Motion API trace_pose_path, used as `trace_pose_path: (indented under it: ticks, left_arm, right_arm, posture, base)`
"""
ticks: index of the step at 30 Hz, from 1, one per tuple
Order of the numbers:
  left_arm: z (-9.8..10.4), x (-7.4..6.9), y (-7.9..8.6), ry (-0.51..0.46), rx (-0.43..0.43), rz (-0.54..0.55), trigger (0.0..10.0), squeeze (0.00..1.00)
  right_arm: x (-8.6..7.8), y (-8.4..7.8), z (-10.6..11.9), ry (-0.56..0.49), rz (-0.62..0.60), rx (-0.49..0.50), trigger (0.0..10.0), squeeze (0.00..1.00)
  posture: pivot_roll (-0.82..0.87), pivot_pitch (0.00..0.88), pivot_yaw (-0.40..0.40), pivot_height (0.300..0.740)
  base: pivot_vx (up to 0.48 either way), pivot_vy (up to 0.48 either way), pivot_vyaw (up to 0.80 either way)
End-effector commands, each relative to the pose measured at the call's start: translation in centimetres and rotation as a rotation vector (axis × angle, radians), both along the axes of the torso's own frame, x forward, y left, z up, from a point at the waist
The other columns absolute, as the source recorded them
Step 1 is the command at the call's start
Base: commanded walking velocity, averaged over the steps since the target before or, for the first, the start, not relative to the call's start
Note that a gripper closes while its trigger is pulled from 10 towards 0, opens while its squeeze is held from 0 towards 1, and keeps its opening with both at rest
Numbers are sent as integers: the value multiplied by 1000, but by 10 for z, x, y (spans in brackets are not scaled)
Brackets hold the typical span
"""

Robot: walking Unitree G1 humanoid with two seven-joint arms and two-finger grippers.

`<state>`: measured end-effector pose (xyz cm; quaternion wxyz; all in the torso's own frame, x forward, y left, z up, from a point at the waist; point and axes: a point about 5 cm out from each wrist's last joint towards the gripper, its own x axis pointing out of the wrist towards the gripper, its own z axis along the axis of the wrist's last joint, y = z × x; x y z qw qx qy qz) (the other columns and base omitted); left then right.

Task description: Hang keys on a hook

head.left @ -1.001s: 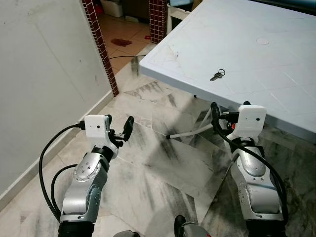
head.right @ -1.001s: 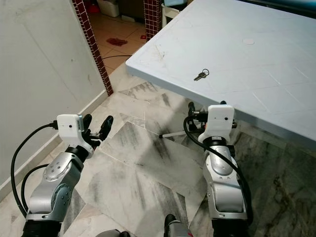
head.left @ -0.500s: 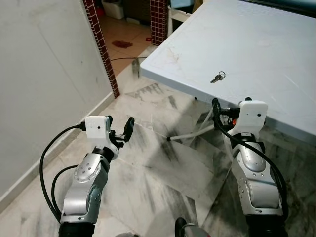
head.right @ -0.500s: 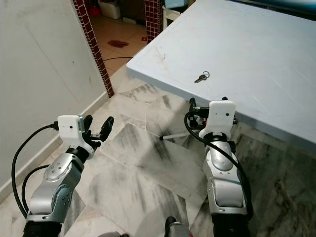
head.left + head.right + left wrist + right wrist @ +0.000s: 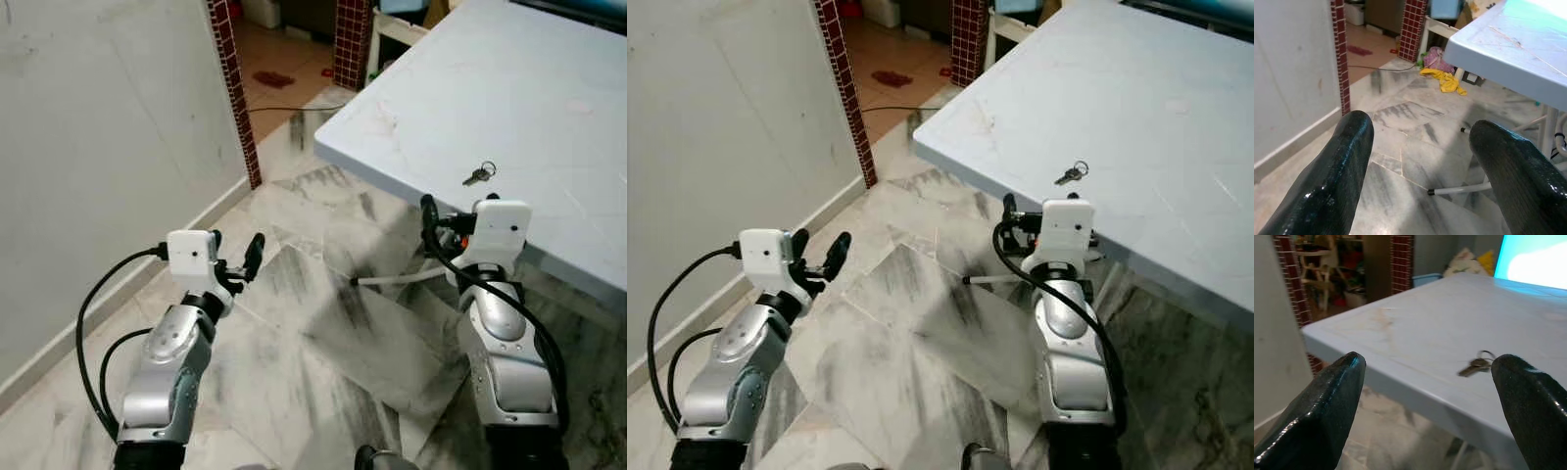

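- Two silver arms reach forward in the head views, the left gripper (image 5: 238,260) held a little above table height over the marble floor (image 5: 323,343) and the right gripper (image 5: 1430,396) at about the same height by the near edge of the pale blue table (image 5: 549,108).
- Keys (image 5: 479,173) lie flat on the table, near its front edge and just beyond the right wrist's white camera housing; nothing touches them.
- From the right wrist view the keys (image 5: 1476,364) sit between the two black fingertips in the picture but well ahead of them, on the tabletop; the fingers (image 5: 1322,406) are spread wide and hold nothing.
- That same view looks across the tabletop, which the head views look down on from above.
- The left wrist view looks under the table: a yellow cloth (image 5: 1447,81) lies on the floor by a red brick pillar (image 5: 1411,29), and a white table leg (image 5: 1464,188) runs along the floor.
- The left gripper's fingers (image 5: 1337,171) are also parted wide and empty, pointing ahead, with a white wall (image 5: 98,127) on the left.
- Both forearms are bent at the elbow, wrists level, with black cables looping off each wrist.
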<state>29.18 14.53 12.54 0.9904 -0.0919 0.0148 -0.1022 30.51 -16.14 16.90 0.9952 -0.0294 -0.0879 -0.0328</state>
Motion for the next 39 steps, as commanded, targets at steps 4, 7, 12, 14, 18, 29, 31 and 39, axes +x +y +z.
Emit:
trace_pose_path:
  ticks: [4, 7, 12, 14, 18, 29, 31, 39]
  left_arm:
    - [-1, -2, -3, 8, -7, -17, 10000, 0]
    - [-2, -2, -3, 8, -8, -18, 10000, 0]
    - [-2, -2, -4, 11, -6, -20, 10000, 0]
    - [-2, -2, -4, 10, -5, -20, 10000, 0]
    - [-2, -2, -4, 11, -6, -20, 10000, 0]
    - [-3, -2, -3, 15, 7, -17, 10000, 0]
    - [-2, -2, -3, 10, -1, -22, 10000, 0]
    - [-2, -3, -3, 5, 4, -26, 10000, 0]
  right_arm:
    - [-2, -6, -3, 8, -30, 0, 10000, 0]
    - [-3, -6, -3, 9, -30, -2, 10000, 0]
    - [-3, -6, -3, 11, -31, 2, 10000, 0]
    - [-3, -6, -3, 11, -31, 2, 10000, 0]
    - [-3, -6, -3, 10, -29, 3, 10000, 0]
    - [-3, 1, -3, 8, 15, 6, 10000, 0]
    - [-3, 4, -3, 6, 39, 14, 10000, 0]
    - [-4, 10, -4, 10, 76, 19, 10000, 0]
  posture:
    - [-5, 180, 58, 740]
    - [-5, 181, 59, 740]
    - [-7, 181, 58, 740]
    - [-7, 182, 58, 740]
    - [-5, 182, 58, 740]
    - [-3, 183, 63, 740]
    - [-1, 183, 63, 740]
    - [4, 181, 66, 740]
  base:
    - [256, 0, -200]
    - [247, 0, -800]
    - [247, 0, -800]
    - [246, 0, -800]
    - [246, 0, -800]
    - [166, 0, -48]
    - [313, 0, 0]
    - [410, 0, 0]
